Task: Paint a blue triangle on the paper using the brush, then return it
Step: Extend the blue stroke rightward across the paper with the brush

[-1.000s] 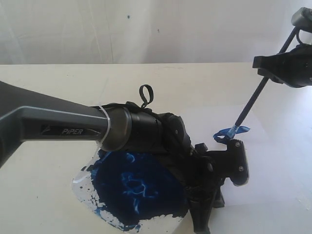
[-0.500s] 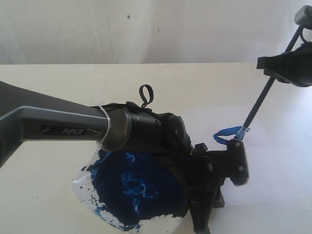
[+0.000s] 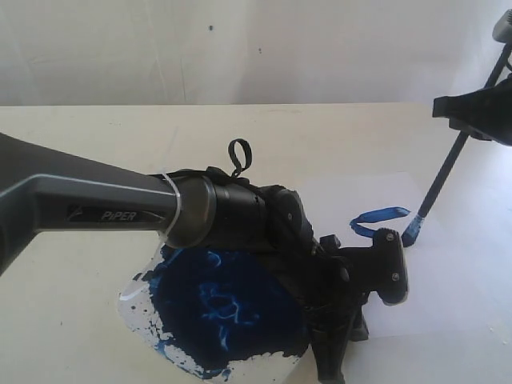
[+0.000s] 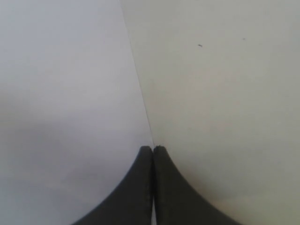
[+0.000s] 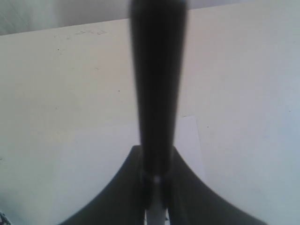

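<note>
Right gripper, cut off at the frame's right edge, clamps the brush. Left gripper has its jaws pressed together, and the left arm hides part of the paper.

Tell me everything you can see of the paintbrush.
The brush is a long, thin, dark-handled stick with a blue-stained tip. It leans steeply, top tilted toward the right of the exterior view, tip down on the white paper, apparently touching it just right of the blue stroke. The right claw is shut on its upper handle; in the right wrist view the handle is only a blurred dark bar. The ferrule is too small to make out.
</note>
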`<move>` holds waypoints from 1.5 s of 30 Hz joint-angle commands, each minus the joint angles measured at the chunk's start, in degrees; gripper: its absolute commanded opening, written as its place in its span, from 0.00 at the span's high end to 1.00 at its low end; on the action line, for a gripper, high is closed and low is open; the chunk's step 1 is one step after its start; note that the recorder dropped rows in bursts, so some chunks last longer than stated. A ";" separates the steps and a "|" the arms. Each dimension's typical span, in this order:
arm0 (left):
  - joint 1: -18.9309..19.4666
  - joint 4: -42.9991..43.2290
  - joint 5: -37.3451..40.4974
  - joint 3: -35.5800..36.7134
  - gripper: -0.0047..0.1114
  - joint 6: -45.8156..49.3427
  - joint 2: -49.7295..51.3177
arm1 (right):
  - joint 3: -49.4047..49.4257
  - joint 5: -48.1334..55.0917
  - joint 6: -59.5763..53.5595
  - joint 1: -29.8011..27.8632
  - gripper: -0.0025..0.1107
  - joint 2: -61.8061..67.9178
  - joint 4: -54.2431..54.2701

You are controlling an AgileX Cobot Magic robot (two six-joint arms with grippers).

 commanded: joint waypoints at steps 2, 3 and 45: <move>-0.26 -0.52 1.33 0.06 0.96 -0.09 -0.03 | 0.17 -0.44 5.28 -0.14 0.98 -0.84 -7.48; -0.26 -0.52 1.33 0.06 0.96 -0.09 -0.03 | 0.17 -0.44 6.21 -0.14 0.98 -0.94 -8.39; -0.26 -0.52 1.33 0.06 0.96 -0.09 -0.03 | -0.14 -15.85 22.82 0.06 0.98 0.75 -8.99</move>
